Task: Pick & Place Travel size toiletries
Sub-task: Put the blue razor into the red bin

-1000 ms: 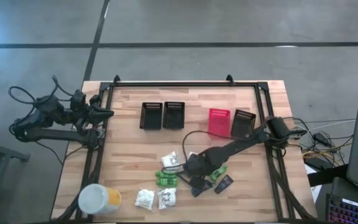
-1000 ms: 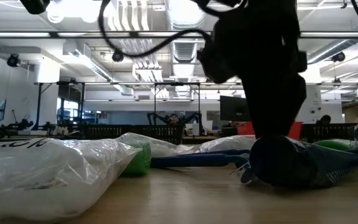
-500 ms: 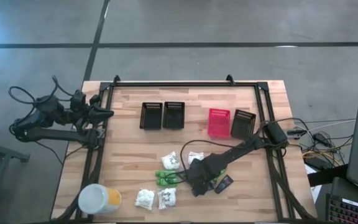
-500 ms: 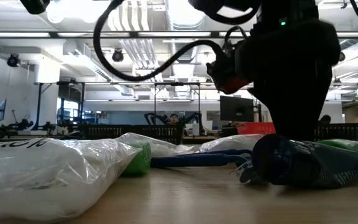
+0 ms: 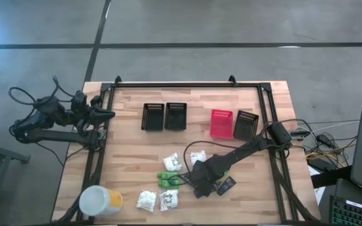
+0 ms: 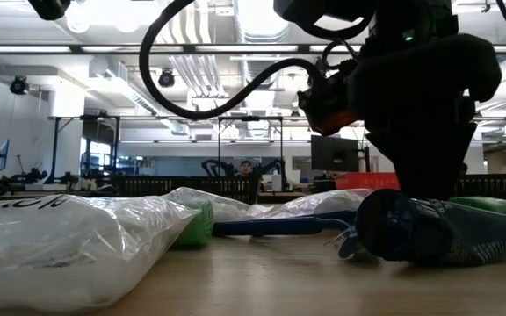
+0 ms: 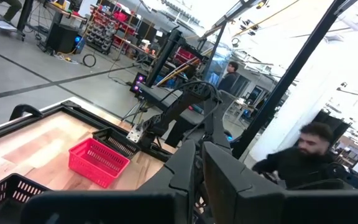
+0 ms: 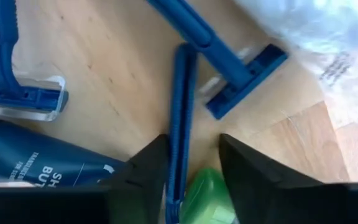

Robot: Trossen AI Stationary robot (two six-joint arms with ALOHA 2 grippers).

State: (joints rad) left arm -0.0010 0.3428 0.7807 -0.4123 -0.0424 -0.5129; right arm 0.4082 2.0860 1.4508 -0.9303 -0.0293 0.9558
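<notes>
The sorting looks barely begun, if at all: as far as the high view shows, the two black baskets point(image 5: 164, 117) near the table's far edge and the red basket point(image 5: 221, 123) with the black one point(image 5: 246, 124) beside it toward the far right corner hold nothing, though their insides are too dark and small to be sure. All the toiletries lie loose on the table point(image 5: 131, 157) toward its near edge: white packets point(image 5: 171, 162) at the middle, two more point(image 5: 156, 200) close to the near edge, green packs point(image 5: 168, 181) between them, and a dark sachet point(image 5: 225, 185) just to the right. The tub point(image 5: 100, 201) stands at the near left corner. The right gripper point(image 5: 200, 179) is down low over the middle of this pile; in its wrist view the fingers point(image 8: 143, 167) stand a little apart, astride the handle of a blue razor point(image 8: 180, 106), with a green pack point(image 8: 207, 198) partly between them, a second razor point(image 8: 219, 42) crossing just beyond, a third point(image 8: 18, 96) to one side and a sachet point(image 8: 39, 163) next to it. Whether the pads touch the handle cannot be told; I judge this a grasp lined up, not closed. The left gripper point(image 7: 201, 177) is parked over the table's left edge, its fingers nearly together and holding nothing. Every item is yet to be carried.
</notes>
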